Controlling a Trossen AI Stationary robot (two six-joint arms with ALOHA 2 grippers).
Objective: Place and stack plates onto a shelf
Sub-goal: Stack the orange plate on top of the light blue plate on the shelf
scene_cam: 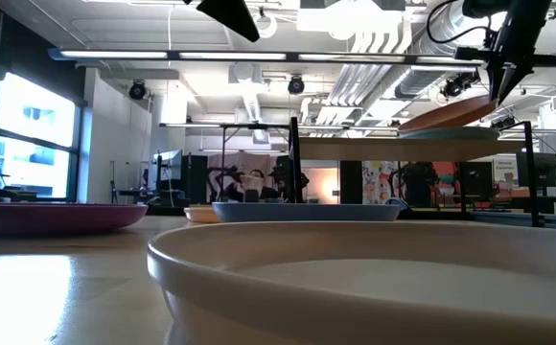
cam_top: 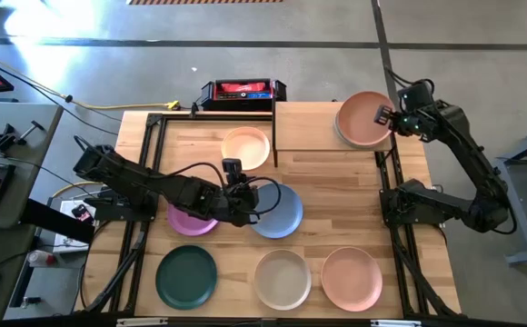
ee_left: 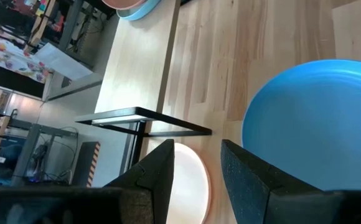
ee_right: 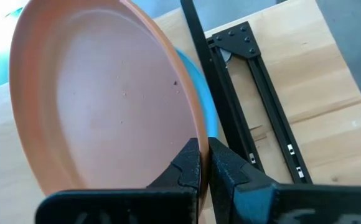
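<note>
Two arms in the high view: upper right, our right gripper [cam_top: 386, 116] pinches the rim of the peach plate [cam_top: 363, 116] over the shelf [cam_top: 304, 125], likely to stack it. Mid-frame, the left gripper [cam_top: 248, 202], fingers spread, sits at the blue plate [cam_top: 277, 211].

Low view: peach plate tilted, upper right; open workshop behind.

Right wrist view: jaws pressed on the rim, a light blue plate [ee_right: 205, 106] beneath.

The right gripper [ee_right: 204, 163] is pinching the rim of a peach plate [ee_right: 99, 93]. A blue plate [ee_right: 200, 93] is lying just under the peach plate.
</note>
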